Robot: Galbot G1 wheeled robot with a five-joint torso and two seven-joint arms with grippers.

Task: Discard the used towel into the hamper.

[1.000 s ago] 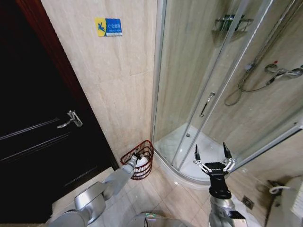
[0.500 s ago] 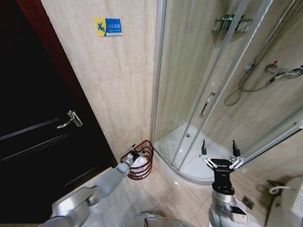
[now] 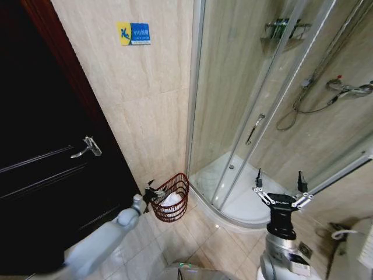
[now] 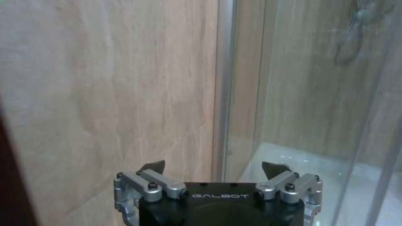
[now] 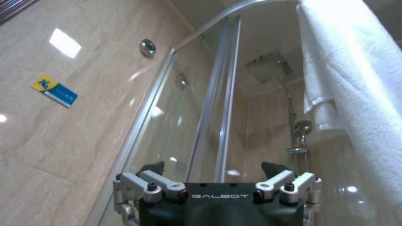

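Towel [image 3: 170,200] sits in the hamper [image 3: 172,205], left hand [image 3: 152,191] open beside its rim, right hand [image 3: 278,186] open and idle — drop looks done, only clearing the arm remains.

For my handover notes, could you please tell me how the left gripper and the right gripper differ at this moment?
The left gripper sits low beside the hamper, just off its rim; the right gripper is raised in front of the shower enclosure. The left arm reaches far forward, while the right arm stands upright near the body. Both are open and hold nothing; a white towel lies in the hamper.
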